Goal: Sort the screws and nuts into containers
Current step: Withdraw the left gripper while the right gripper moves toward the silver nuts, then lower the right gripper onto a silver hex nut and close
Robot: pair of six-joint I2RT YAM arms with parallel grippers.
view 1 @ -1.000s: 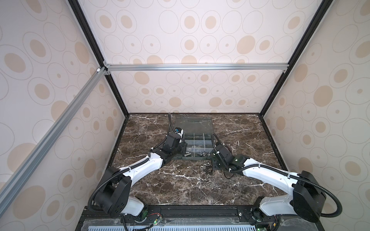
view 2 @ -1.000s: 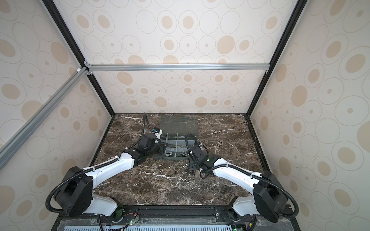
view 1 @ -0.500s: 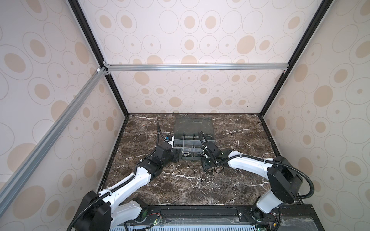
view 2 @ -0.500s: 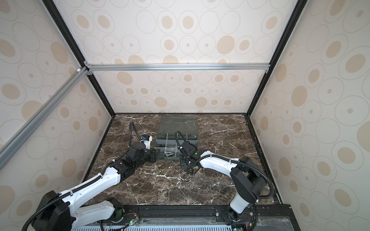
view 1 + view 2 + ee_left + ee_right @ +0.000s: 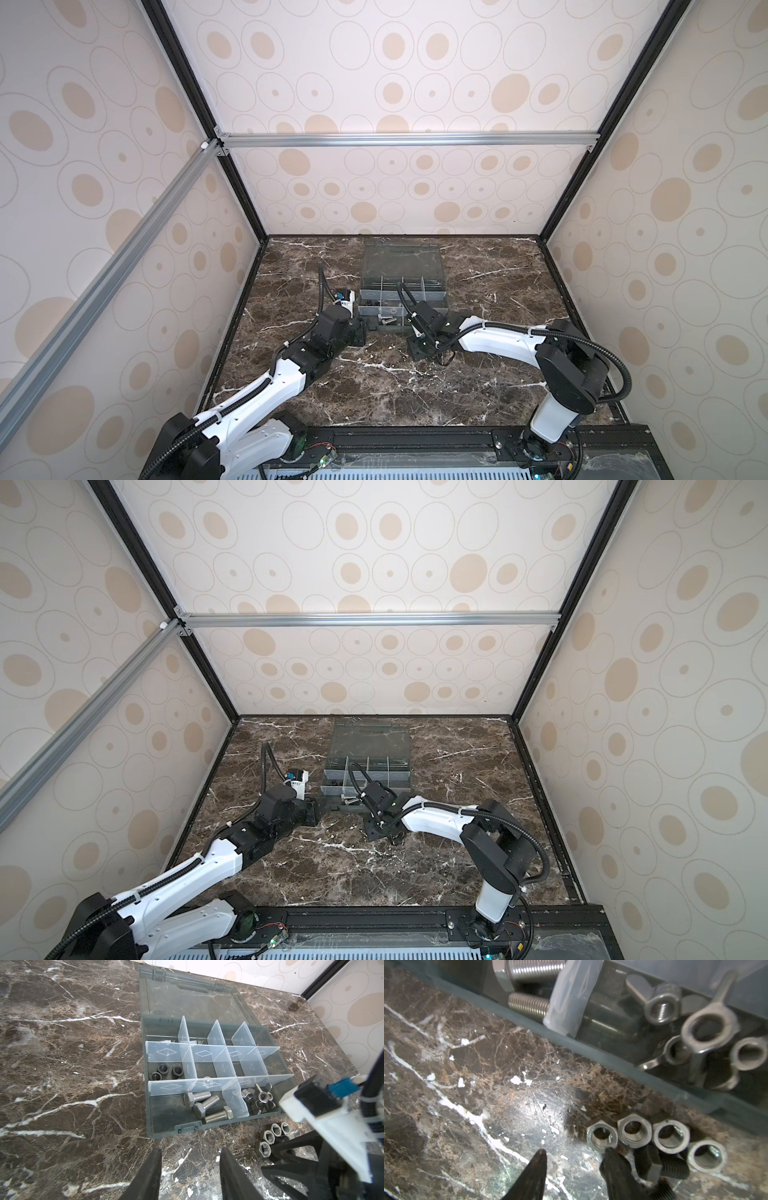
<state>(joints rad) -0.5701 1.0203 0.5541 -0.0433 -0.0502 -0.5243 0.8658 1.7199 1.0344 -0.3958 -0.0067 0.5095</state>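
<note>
I note my right claw (image 5: 419,353), the nearer, open and empty at lower centre of a top view, loose nuts (image 5: 635,1132) just outside one fingertip (image 5: 612,1157), not between.

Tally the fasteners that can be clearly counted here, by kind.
Silver screws in the front cell: 3
Dark nuts in the box: 3
Silver hex nuts on the table: 4
Black screw on the table: 1
Total: 11; the piled wing nuts are too tangled to count.
</note>
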